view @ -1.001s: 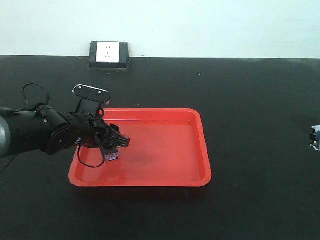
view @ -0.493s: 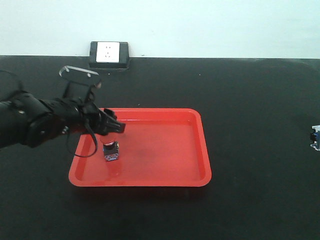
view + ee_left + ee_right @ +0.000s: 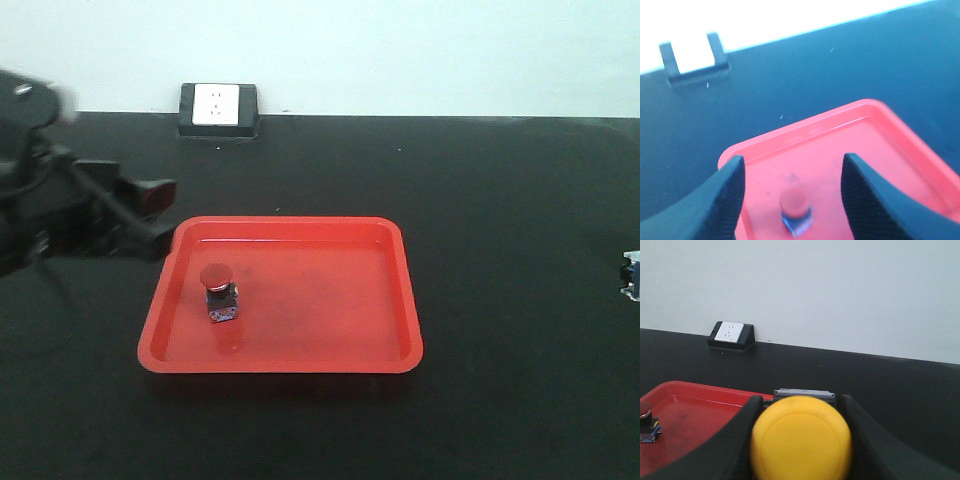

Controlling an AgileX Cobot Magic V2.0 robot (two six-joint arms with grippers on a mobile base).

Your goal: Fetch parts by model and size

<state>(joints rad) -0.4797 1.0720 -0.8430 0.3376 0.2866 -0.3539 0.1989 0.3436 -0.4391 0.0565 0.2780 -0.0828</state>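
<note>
One red-capped switch point(image 3: 220, 297) stands upright in the red tray point(image 3: 320, 345); left claw point(image 3: 792, 159) spread apart, right claw point(image 3: 797, 401) clamped on yellow-capped switch point(image 3: 800, 440).

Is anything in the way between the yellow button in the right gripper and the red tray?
Nothing visible does. Bare black table lies between the yellow button in the right gripper and the red tray; the red button occupies only the tray's left part.

Two switches point(image 3: 219, 296) point(image 3: 801, 437), one tray point(image 3: 280, 364), one socket point(image 3: 218, 108).
</note>
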